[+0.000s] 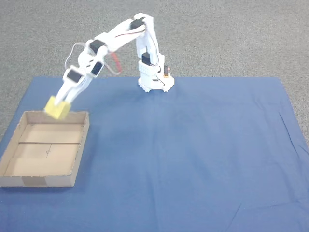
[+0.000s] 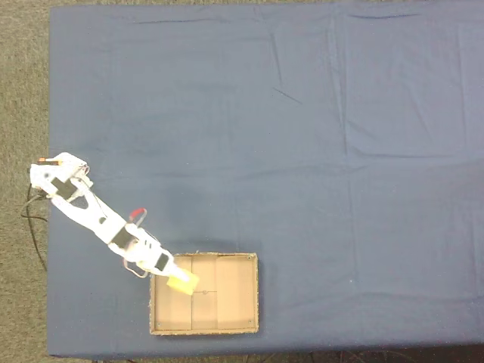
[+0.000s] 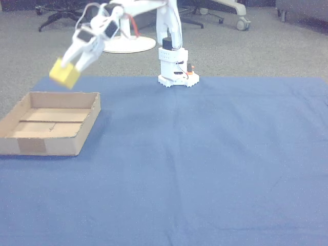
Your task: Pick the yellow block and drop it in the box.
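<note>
The yellow block (image 1: 57,108) hangs in the air over the far wall of the box (image 1: 79,150), held between the white fingers of my gripper (image 1: 62,103), which is shut on it. From above, the yellow block (image 2: 182,283) sits over the box (image 2: 253,293) near its left wall, with the gripper (image 2: 178,278) reaching in from the upper left. In the other view the yellow block (image 3: 64,74) is well above the rim of the box (image 3: 87,134), gripper (image 3: 69,68) slanting down to it. The box floor is bare, with a seam across it.
A blue cloth (image 1: 193,159) covers the table. The arm's white base (image 1: 153,79) stands at the cloth's far edge. Grey carpet lies around the table, and chair legs (image 3: 225,15) show behind in the other view.
</note>
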